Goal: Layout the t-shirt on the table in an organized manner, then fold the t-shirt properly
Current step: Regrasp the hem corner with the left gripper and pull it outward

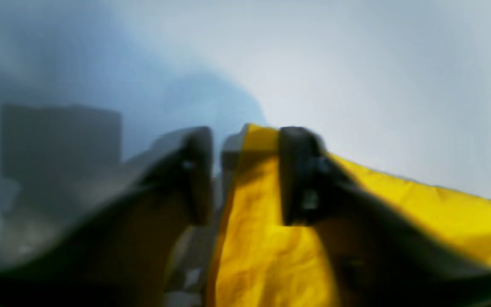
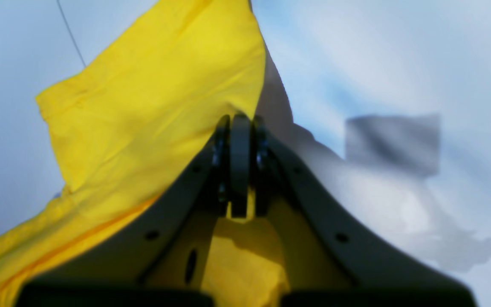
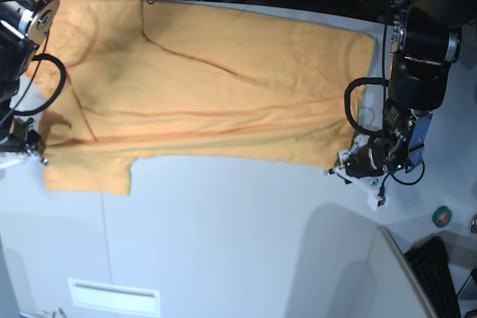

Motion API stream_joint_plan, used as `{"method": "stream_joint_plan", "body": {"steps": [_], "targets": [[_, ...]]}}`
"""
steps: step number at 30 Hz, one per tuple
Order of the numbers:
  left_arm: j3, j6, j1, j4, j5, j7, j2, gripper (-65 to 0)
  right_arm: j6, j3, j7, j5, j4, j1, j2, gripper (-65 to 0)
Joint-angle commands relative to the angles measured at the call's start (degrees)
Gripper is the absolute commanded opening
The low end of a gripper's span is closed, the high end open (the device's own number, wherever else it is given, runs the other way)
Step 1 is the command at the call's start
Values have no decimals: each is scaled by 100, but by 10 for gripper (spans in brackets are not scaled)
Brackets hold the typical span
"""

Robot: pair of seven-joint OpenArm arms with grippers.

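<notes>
Plain orange t-shirt (image 3: 216, 87) on white table (image 3: 238, 243); black grippers

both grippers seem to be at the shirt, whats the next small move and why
Probably shut the left gripper, pull the two grippers gently apart, then lower the shirt flat. The left gripper is closing on one edge of the t-shirt, the right gripper is shut on the other end, and long creases run across the cloth spread on the table; tension should smooth them before any fold.

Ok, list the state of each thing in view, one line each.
t-shirt: spread flat across the table, lightly creased, held at one end.
left pincer: closing on the t-shirt's edge.
right pincer: shut on the t-shirt's edge.
table: near part bare.
</notes>
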Motion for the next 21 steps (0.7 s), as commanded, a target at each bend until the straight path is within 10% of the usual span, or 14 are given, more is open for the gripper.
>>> {"method": "stream_joint_plan", "body": {"steps": [1, 7, 21], "targets": [[6, -16, -2, 5, -1, 243, 11, -541, 32, 10, 113, 67, 95, 138, 117, -650], [-2, -16, 94, 5, -1, 226, 11, -650, 32, 10, 113, 67, 78, 129, 29, -650], [-64, -7, -134, 612, -1, 252, -24, -650, 41, -34, 456, 58, 104, 173, -103, -650]]}}
